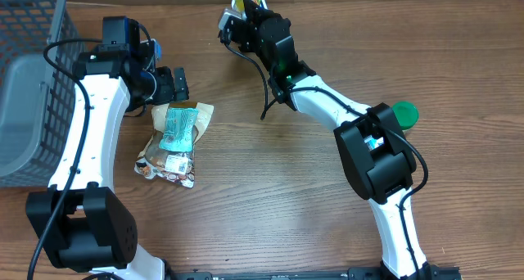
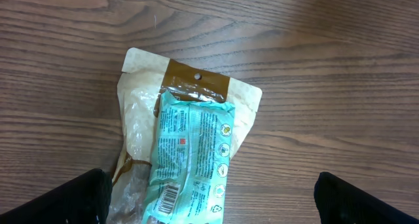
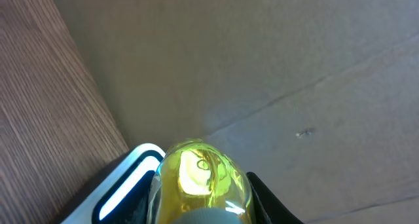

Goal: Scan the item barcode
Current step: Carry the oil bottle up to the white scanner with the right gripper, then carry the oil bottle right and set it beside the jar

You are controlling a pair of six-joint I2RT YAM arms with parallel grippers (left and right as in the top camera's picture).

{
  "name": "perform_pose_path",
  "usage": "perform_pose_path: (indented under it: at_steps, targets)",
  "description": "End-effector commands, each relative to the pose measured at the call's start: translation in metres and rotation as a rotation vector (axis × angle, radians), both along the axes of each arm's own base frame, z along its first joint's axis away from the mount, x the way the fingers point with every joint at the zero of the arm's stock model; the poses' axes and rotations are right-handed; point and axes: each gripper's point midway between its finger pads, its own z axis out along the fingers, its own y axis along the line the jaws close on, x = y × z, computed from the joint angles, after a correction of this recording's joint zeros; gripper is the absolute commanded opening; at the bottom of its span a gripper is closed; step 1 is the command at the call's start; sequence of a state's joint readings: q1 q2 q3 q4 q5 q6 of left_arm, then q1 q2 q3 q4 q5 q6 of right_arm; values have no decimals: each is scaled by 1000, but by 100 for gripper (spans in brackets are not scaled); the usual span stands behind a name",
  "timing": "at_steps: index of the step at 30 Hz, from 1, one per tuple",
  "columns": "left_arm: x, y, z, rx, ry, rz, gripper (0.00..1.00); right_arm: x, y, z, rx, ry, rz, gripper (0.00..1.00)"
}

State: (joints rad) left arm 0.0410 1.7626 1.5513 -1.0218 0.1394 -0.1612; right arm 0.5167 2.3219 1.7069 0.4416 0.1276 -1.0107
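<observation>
Over wood-grain table [image 1: 270, 190], left pincer [image 1: 180, 85] agape above crinkly pouches [image 2: 190, 152]; right pincer [image 1: 244, 10] tight around glossy yellow item [image 3: 200, 171].

I get even, bright light in the overhead view, with soft shadows. The yellow item [image 3: 196, 178] flares at the right wrist view's bottom, close and blurred.

Overhead looks down; close left wrist shares pouches [image 1: 172, 139].

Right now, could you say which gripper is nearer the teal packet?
Left: the left gripper hovers open above the teal packet; the right gripper grips a yellow item far across the table.
</observation>
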Motion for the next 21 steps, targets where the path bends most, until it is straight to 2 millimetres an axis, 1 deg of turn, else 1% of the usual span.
perform_pose_path:
  at_steps: [1,2,4,8,10,12,13,14,16,19,21]
  targets:
    - [4,-2,13,-2,-38,-15,99,1,3,14,85,2,8,21]
    - [4,-2,13,-2,-38,-16,100,1,2,9,89,28,5,21]
    - [4,-2,13,-2,-38,-15,100,2,1,6,87,33,2,21]
    - [4,-2,13,-2,-38,-15,99,7,-8,9,94,20,-12,22]
    - [4,-2,13,-2,-38,-15,100,9,-13,9,93,20,-20,25]
    - [4,-2,13,-2,-38,-15,100,10,-14,10,63,1,-18,25]
    - [4,-2,13,-2,-38,-15,100,11,-14,14,56,-18,-16,25]
    - [4,-2,13,-2,-38,-15,100,11,-13,22,68,-50,-12,27]
    - [4,-2,13,-2,-38,-15,99,7,-4,32,88,-80,45,31]
    - [4,-2,13,-2,-38,-15,100,6,-1,27,17,-99,69,31]
    - [4,-2,13,-2,-38,-15,100,8,-3,23,10,-99,70,30]
